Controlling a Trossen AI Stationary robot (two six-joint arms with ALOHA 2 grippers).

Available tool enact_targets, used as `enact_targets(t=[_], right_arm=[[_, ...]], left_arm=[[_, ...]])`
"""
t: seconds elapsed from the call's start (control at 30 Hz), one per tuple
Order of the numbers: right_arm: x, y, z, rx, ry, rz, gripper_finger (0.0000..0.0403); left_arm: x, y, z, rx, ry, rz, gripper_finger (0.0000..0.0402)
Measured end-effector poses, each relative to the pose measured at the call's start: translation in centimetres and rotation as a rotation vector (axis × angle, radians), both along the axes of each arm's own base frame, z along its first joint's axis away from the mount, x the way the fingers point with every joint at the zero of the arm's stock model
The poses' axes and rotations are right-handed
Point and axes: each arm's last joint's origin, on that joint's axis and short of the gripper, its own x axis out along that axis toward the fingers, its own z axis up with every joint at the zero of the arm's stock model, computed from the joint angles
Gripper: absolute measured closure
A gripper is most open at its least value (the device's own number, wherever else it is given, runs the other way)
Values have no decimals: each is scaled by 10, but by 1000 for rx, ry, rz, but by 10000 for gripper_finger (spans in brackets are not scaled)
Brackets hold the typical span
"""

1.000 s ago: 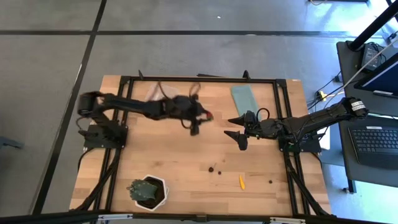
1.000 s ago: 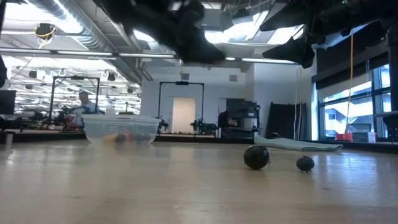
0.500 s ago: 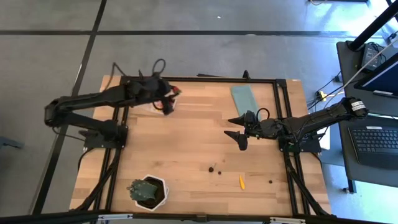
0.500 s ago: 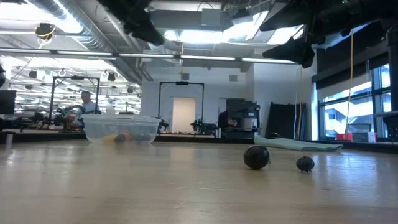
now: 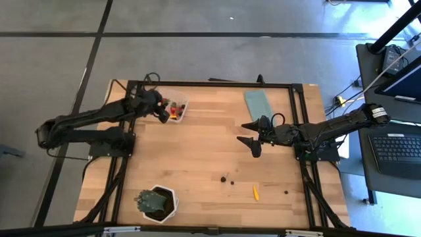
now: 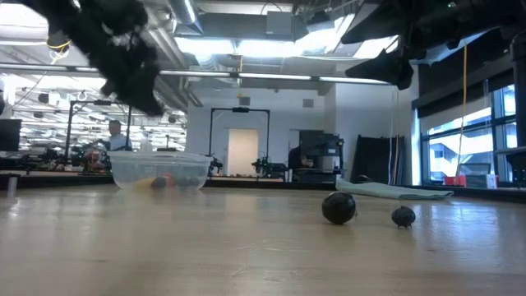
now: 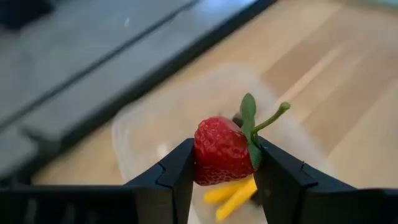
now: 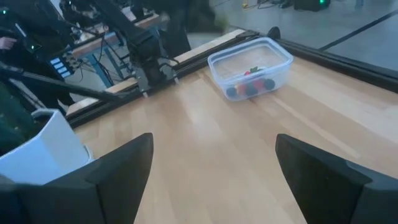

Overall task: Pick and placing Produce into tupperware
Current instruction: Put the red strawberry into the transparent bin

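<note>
My left end effector (image 7: 225,180) held a red toy strawberry (image 7: 221,149) between its two dark fingers (image 7: 173,180) — pinched on both sides, green stem sticking up and off to one side. Directly beyond it sat the clear tupperware (image 7: 143,124) on the wooden surface (image 7: 348,93), blurred at the rim. Yellow-orange pieces (image 7: 233,191) lay inside the tub — just below the strawberry. A dark frame rail (image 7: 124,68) ran past the tub's far side.

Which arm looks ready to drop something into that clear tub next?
The left. Its gripper holds a strawberry right above the tub; the right gripper waits open, mid-table.
</note>
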Motion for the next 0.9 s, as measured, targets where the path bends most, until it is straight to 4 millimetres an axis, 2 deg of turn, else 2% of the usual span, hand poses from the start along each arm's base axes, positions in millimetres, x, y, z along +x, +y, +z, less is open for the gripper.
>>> enact_targets(t=[0.2,0.37,0.7,0.9], right_arm=[[0,-3,0,3,-4,-15,64],[0,-3,0,5,-5,-15,64],[1,-3,0,9,-8,-16,64],[1,-3,0,9,-7,-16,64]], left_arm=[[-11,10,-40,-116,44,152,270],[-12,18,-54,-220,59,199,254],[-9,22,-61,-269,73,187,255],[-8,22,-60,-257,62,189,239]])
